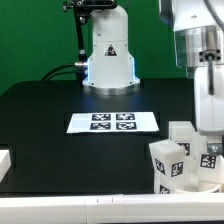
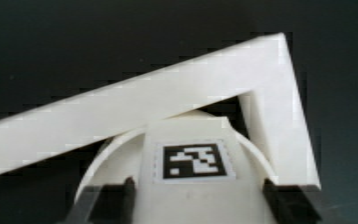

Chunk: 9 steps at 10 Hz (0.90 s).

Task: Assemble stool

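In the wrist view a white stool leg [image 2: 190, 190] with a square black-and-white tag [image 2: 197, 160] fills the space between my gripper's [image 2: 197, 208] two dark fingers [image 2: 105, 205], which press on its sides. In the exterior view the gripper [image 1: 208, 140] hangs low at the exterior view's right, among a cluster of white tagged stool legs [image 1: 170, 160] near the front edge. One more tagged leg [image 1: 185, 135] stands behind them. I cannot make out the seat disc for certain.
The marker board [image 1: 113, 122] lies flat in the middle of the black table. The arm's white base [image 1: 108, 55] stands behind it. A white rail [image 1: 90, 205] runs along the front edge, and its corner [image 2: 229, 80] shows just beyond the held leg.
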{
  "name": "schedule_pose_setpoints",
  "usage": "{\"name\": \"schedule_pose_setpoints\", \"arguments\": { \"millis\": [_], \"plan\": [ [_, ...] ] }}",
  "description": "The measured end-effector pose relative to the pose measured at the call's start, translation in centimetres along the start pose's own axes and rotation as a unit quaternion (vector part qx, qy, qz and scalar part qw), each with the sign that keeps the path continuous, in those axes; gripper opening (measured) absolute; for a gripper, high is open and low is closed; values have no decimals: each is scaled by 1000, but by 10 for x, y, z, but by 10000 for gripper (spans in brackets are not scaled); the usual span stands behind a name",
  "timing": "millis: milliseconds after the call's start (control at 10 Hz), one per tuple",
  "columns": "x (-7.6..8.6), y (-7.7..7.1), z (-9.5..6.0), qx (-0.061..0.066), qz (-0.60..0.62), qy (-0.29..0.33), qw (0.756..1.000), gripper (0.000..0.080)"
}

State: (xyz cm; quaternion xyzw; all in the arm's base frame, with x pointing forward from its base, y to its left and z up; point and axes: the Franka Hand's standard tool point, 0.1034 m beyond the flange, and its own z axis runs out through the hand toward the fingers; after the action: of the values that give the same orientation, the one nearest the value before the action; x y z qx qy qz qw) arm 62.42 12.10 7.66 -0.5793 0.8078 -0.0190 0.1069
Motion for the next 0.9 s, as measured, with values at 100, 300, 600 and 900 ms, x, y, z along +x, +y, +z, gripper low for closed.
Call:
{"name": "schedule_pose_setpoints", "arguments": {
  "millis": [100, 300, 600, 900],
  "plan": [
    [0, 0, 0, 0, -1, 1, 1000, 335],
    [-1, 1, 1, -1, -15, 1, 1000, 551],
    [-6, 2, -20, -22, -223, -17, 974, 645],
    [-5, 2, -20, -21, -338, -19, 941, 649]
  ]
}}
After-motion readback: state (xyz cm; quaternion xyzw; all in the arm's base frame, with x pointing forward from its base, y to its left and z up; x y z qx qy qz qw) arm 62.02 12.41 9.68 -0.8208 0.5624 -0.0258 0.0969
